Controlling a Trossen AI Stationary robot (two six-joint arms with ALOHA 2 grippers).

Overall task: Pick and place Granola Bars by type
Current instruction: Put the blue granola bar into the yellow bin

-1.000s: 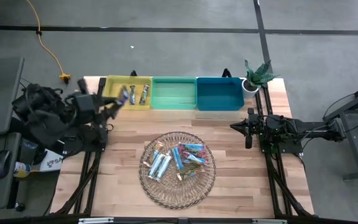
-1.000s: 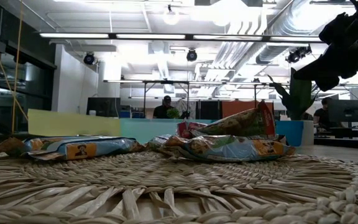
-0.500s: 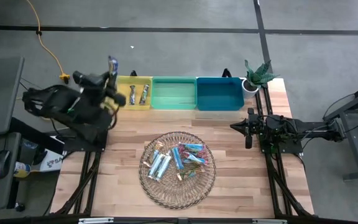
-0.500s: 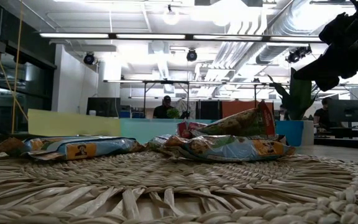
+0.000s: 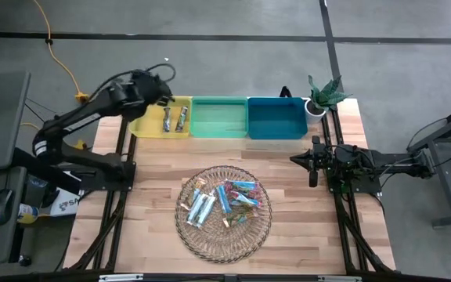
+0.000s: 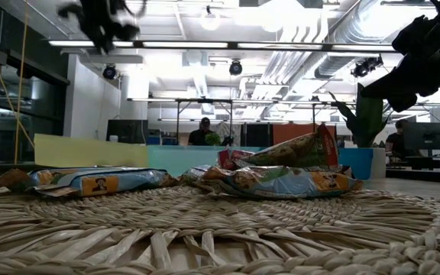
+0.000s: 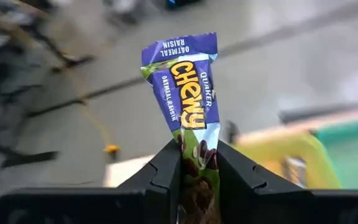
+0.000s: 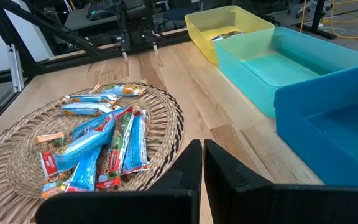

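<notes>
The left end effector (image 7: 197, 163) is clamped on one granola bar (image 7: 188, 102), a purple-wrapped Chewy oatmeal raisin type, holding it by its lower portion so the free end stands out beyond the fingers (image 7: 166, 171). In the high view this end effector (image 5: 163, 88) hangs at the outer corner of the yellow bin (image 5: 143, 124), the landmark for this step. Two bars (image 5: 173, 119) already lie inside that bin.

The remaining granola bars (image 5: 219, 202) lie heaped on the wicker tray (image 5: 186, 235), well apart from the yellow bin toward the near side of the bench (image 5: 304, 227). The green bin (image 5: 219, 125) touches the yellow bin, and the blue bin (image 5: 276, 125) follows it.

The right end effector (image 8: 202, 163) waits with its fingers together, beyond the blue bin from the yellow bin.

Handling judgement: the bars appear light, with thin, glossy, probably slippery foil. The core gives some stiffness; the crimped ends are limp. Grip across the middle of the body, not the seal.

Hidden: the held bar's lower end is covered by the fingers. In the high view the held bar cannot be made out. Overlapping bars on the tray prevent an exact count.
</notes>
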